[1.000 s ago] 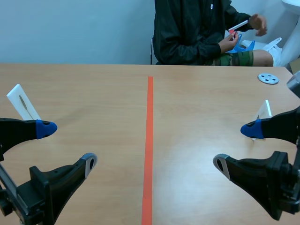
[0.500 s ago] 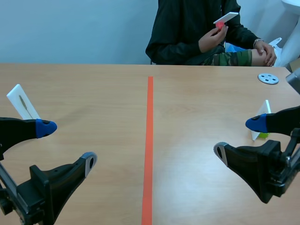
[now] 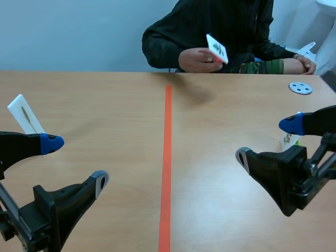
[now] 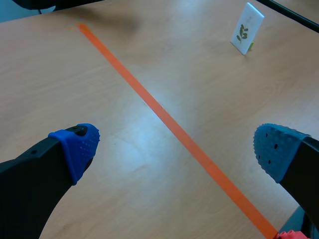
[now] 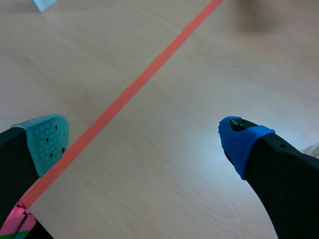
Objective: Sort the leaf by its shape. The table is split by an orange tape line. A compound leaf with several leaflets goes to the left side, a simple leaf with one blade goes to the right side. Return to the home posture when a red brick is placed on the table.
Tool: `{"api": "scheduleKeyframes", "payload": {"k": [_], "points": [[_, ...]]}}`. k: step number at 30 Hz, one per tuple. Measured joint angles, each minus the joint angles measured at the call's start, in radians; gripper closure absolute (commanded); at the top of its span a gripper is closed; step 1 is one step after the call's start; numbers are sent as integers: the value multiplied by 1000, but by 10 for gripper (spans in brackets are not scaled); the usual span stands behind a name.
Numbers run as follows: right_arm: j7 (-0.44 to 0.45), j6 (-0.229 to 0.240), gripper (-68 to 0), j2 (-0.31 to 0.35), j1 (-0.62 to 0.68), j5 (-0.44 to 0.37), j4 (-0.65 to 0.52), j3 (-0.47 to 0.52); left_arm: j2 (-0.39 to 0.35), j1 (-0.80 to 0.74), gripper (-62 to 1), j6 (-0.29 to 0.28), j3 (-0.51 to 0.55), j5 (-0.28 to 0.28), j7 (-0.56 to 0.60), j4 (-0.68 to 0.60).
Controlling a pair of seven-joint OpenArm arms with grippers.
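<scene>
Wood table [image 3: 105, 105], tape line [image 3: 167, 157] down mid, thin-leaf card [image 3: 25, 115] L of line, leaflet card [image 4: 247, 29] R of it, held card [image 3: 216, 48] near its far end, L gripper [image 3: 76, 161] & R gripper [image 3: 268, 140] jaws apart.

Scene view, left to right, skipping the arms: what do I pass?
Left card → tape line → held card → disc

Leaf cards, white: 3 (left card [image 3: 23, 115], right card [image 4: 246, 28], hand-held card [image 3: 217, 48]).
Grippers: 2 (left gripper [image 3: 76, 161], right gripper [image 3: 266, 140]).
Grey perforated disc [image 3: 300, 87]: 1.
Person [image 3: 226, 23]: 1.
Orange tape line [image 3: 167, 157]: 1.
Table [image 3: 105, 94]: 1.
</scene>
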State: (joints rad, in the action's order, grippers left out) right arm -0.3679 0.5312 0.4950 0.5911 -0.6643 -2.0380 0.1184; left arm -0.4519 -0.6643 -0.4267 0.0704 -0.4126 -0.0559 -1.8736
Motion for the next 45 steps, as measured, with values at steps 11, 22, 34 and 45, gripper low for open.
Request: {"api": "scheduleKeyframes", "payload": {"k": [11, 22, 34, 45], "points": [[26, -11, -653, -10, 0, 3, 0, -79, 0, 0, -623, 0, 0, 0, 0, 0], [26, -17, -653, -10, 0, 45, 0, -79, 0, 0, -623, 0, 0, 0, 0, 0], [29, -19, -653, -10, 0, 56, 0, -79, 0, 0, -623, 0, 0, 0, 0, 0], [34, -18, -653, -10, 0, 56, 10, -79, 0, 0, -623, 0, 0, 0, 0, 0]]}}
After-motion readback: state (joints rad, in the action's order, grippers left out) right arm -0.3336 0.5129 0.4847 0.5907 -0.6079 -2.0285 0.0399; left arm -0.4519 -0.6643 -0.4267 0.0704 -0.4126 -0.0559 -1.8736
